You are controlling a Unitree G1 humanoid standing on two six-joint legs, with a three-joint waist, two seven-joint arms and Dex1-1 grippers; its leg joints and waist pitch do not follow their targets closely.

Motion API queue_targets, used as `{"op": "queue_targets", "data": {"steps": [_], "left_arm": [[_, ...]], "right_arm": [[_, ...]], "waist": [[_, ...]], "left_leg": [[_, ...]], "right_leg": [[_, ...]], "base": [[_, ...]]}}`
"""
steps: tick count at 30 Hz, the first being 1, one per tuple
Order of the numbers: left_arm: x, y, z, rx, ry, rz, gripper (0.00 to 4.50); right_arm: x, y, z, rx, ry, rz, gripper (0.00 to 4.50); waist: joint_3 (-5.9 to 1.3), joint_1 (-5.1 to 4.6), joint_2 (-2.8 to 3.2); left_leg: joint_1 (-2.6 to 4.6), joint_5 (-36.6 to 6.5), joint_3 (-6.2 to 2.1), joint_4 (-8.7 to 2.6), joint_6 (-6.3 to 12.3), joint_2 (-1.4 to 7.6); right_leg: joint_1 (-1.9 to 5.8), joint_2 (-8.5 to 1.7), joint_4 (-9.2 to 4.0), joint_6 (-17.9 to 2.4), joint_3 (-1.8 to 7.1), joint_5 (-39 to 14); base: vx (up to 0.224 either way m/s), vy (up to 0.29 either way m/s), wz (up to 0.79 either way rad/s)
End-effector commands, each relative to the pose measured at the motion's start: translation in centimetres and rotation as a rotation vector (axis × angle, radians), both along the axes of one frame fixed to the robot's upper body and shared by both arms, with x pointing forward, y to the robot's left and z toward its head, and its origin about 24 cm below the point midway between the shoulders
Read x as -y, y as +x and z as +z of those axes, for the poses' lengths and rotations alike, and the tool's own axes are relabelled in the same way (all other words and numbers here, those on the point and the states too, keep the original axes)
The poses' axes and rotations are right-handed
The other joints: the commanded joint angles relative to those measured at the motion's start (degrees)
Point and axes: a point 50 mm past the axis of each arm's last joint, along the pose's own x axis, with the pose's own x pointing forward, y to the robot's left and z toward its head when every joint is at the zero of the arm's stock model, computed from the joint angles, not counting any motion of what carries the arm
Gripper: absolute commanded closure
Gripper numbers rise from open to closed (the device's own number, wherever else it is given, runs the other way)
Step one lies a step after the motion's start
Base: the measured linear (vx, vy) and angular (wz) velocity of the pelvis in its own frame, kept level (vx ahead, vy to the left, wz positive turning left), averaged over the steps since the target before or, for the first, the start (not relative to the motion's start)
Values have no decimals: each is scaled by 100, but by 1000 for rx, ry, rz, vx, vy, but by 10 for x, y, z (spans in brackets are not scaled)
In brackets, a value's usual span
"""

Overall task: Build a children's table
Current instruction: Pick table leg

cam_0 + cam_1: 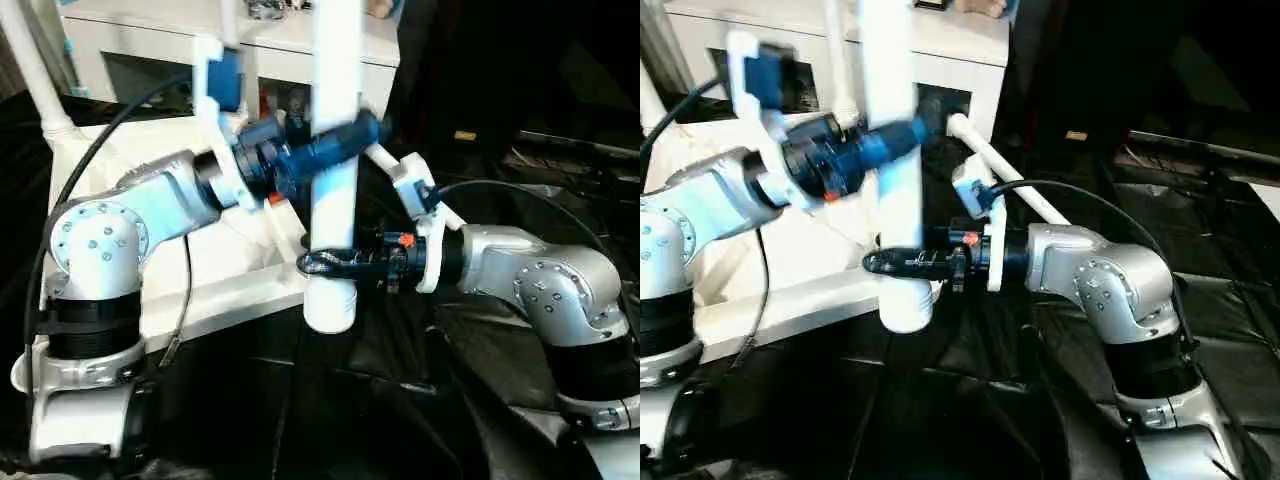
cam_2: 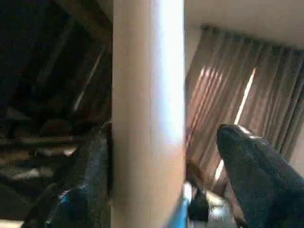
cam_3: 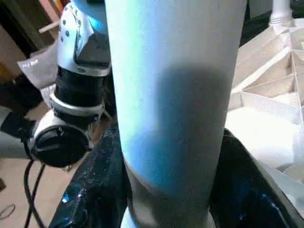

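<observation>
A white table leg [image 1: 335, 190] stands upright in front of the upside-down white tabletop [image 1: 230, 292]. My right gripper [image 1: 325, 263] is shut on the leg near its lower end, with fingers [image 3: 97, 185] pressed to both sides. Higher up, my left gripper [image 1: 340, 140] reaches around the same leg and is open. One of its fingers [image 2: 88, 185] lies against the tube and the other [image 2: 256, 180] stands clear of it. The tabletop's ribbed underside [image 3: 270, 95] faces up. A second leg [image 1: 35, 75] rises from its far left corner. A third leg [image 1: 1015, 185] slants behind my right wrist.
A white cabinet [image 1: 150, 40] stands behind the tabletop. Black cloth [image 1: 400, 400] covers the floor in front and to the right. Black cables [image 1: 90, 160] trail over my left arm. A tan object on the cabinet shows at the top edge.
</observation>
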Motion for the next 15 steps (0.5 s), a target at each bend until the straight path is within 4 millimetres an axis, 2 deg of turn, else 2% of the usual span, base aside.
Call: {"op": "queue_targets", "data": {"steps": [1,3,8,11,13,14,15], "left_arm": [[1,-1,13,44,-55,2,55],[1,0,14,50,-87,31,29],[1,13,9,-28,-209,145,10],[-7,23,7,-139,-450,192,1],[-10,25,6,-159,-496,205,1],[-18,24,7,-170,-586,214,1],[-28,22,7,-173,-679,224,1]], "right_arm": [[6,4,7,19,34,-46,262],[7,4,9,19,61,-55,262],[6,3,16,26,132,-46,262],[5,3,19,31,173,-50,262],[5,3,19,32,177,-59,262],[6,7,18,39,174,-103,262],[8,11,17,50,163,-159,262]], "waist": [[-437,4,115],[-436,5,108],[-440,14,94],[-440,29,83],[-455,32,83],[-453,25,83],[-458,23,95]], "left_leg": [[102,-1218,-46,-405,-465,105],[107,-1249,-46,-409,-452,109],[104,-1224,-40,-396,-408,111],[74,-1190,-32,-377,-387,88],[83,-1160,-49,-388,-372,98],[78,-1141,-54,-395,-374,103],[71,-1116,-51,-387,-433,103]], "right_leg": [[317,-404,-444,-634,245,-1508],[315,-410,-459,-608,245,-1574],[318,-412,-467,-592,243,-1526],[339,-421,-493,-593,245,-1543],[338,-409,-477,-543,234,-1544],[340,-404,-473,-522,233,-1519],[344,-425,-468,-590,232,-1432]], "base": [[0,0,0],[0,0,0],[0,0,0],[0,0,0],[0,0,0],[0,0,0],[0,0,0]]}}
